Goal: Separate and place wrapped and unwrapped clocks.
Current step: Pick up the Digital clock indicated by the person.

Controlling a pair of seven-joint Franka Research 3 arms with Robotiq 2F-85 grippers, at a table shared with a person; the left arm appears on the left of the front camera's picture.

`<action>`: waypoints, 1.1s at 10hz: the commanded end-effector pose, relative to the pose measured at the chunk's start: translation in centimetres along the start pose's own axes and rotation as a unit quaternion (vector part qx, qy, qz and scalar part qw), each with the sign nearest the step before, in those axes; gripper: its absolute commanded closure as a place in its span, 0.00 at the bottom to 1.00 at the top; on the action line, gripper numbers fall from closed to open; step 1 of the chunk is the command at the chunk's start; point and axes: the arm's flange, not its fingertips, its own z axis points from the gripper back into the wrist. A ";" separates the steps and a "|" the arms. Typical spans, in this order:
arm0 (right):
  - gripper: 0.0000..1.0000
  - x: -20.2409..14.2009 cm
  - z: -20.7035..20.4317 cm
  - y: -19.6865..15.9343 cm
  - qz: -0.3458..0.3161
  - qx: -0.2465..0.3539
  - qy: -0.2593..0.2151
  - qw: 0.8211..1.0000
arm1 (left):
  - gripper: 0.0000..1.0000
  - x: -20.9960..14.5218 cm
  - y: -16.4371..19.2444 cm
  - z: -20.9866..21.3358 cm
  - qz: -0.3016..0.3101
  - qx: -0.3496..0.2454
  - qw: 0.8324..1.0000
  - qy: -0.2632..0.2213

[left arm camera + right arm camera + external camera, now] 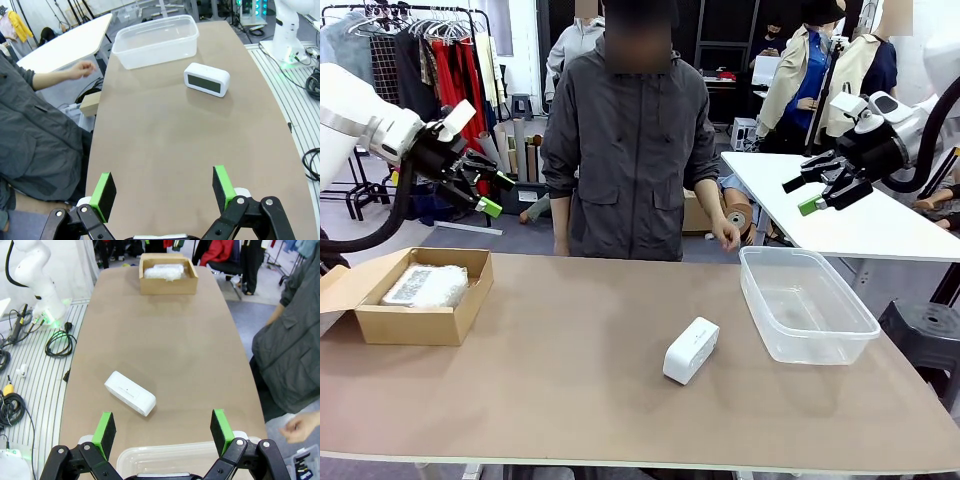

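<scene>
The left gripper (496, 193) and right gripper (799, 196) hang raised, jaws wide, empty; 1 unwrapped clock (691, 350) lies between the cardboard box (420, 325), holding a wrapped clock (425, 285), and the tub (820, 343)

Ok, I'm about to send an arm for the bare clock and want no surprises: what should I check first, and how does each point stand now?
1. Left gripper open and empty: ok.
2. Right gripper open and empty: ok.
3. Bare clock free to grasp: ok, it lies alone on the table, touching nothing.
4. Clear tub ready: ok, lidless, nothing inside.
5. Person's hand out of the way: ok, held beyond the far edge.
6. Both wrapped clocks in the cardboard box: cannot tell; plastic wrap shows inside, the count does not.
</scene>
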 end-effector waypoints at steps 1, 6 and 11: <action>0.00 0.1 0.0 0.2 0.001 -0.002 -0.001 1.000 | 0.00 0.0 -0.5 0.1 -0.001 0.006 1.000 0.000; 0.00 0.1 0.0 0.2 0.001 -0.002 -0.001 1.000 | 0.00 0.0 -0.5 0.1 -0.001 0.006 1.000 0.000; 0.00 0.1 0.0 0.2 0.001 -0.002 -0.001 1.000 | 0.00 0.0 -0.5 0.1 -0.001 0.006 1.000 0.000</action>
